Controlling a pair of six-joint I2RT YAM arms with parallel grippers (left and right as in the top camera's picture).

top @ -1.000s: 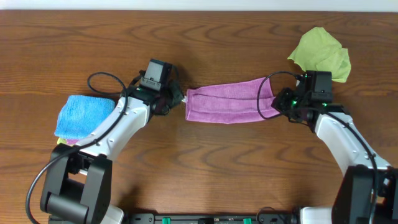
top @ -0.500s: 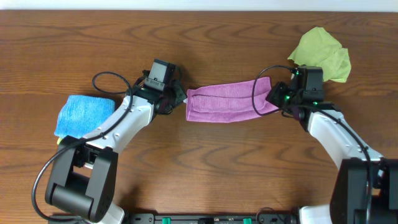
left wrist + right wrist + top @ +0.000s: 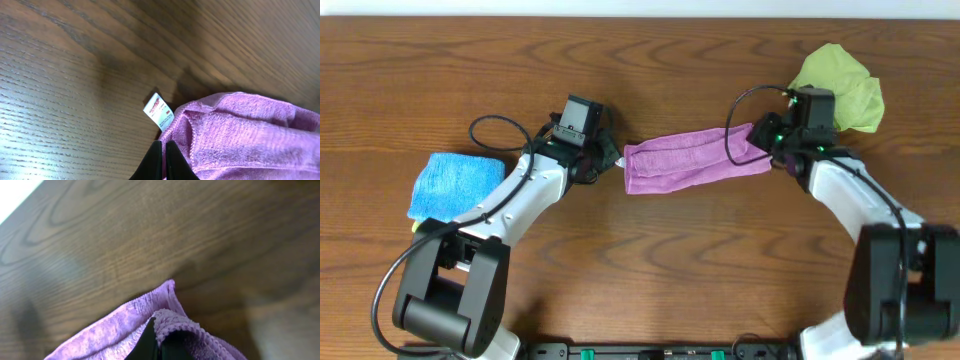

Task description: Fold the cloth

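Mid-table, nearer far edge: cloth, folded lengthwise into a long narrow band, strung betw. both grippers. Band tilted a bit, R end closer to far edge than L end. Middle on or just above the wood; can't tell which from overhead.

L gripper at band's L end. Wrist view: fingers pressed together, no gap, nipping the hem of the cloth at its corner. Small white label sticking out from that hem just beyond the tips, up off the wood. Terry pile bunched up right beside the tips.

R gripper at band's R end. Wrist view: fingers together, clamped on a thick doubled fold of cloth; one loose corner poking up past the tips, rest trailing off to lower L of view.

Green cloth crumpled near far R corner, just beyond R gripper, apart from the band. Blue cloth folded near L edge, beside L arm, well apart from the band.
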